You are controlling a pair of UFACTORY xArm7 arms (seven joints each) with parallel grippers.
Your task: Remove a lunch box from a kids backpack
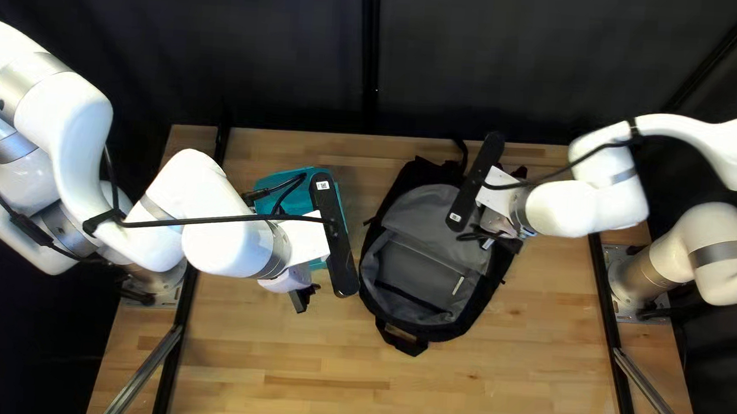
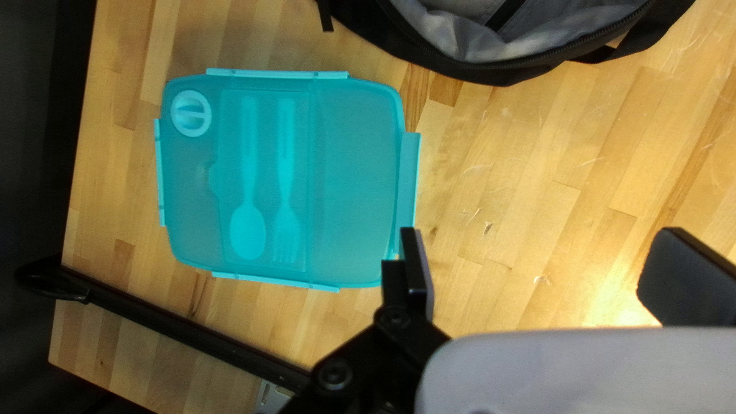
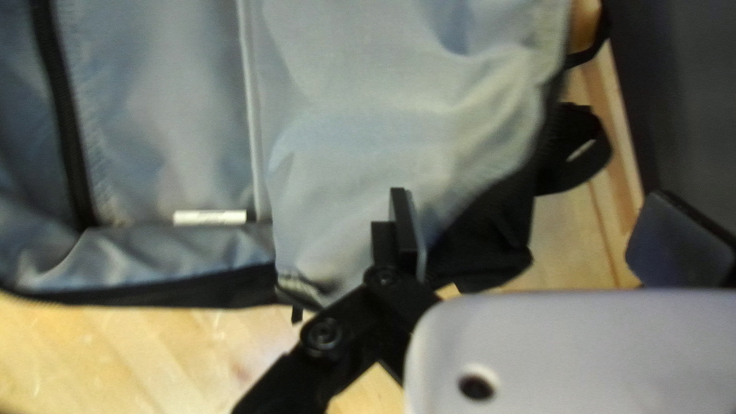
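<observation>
So the lunch box is out of the bag — it's lying flat on the tabletop, lid up, with a strip of bare wood between it and the backpack. You can make out a spoon and a fork under the lid. Looks like it's parked there simply to keep it clear of the bag, and flat on its broad side it shouldn't tip.

The backpack is spread wide with its gray lining facing up. My guess is that's the whole point of the pose: a mouth that open lets a wide, boxy thing come out without snagging. Nothing lunch-box-like shows inside.

Left gripper is open, nothing between its fingers, hanging near one corner of the box. I can't tell if it touches. I'd read that as a spot for letting go of the box or nudging it.

Right gripper is open too, over the far part of the bag — handy for keeping the cloth back, though I can't see it actually pinching any. Job looks basically done to me. I'd just lift both arms clear, watching that a finger doesn't hook a strap or the lining.
</observation>
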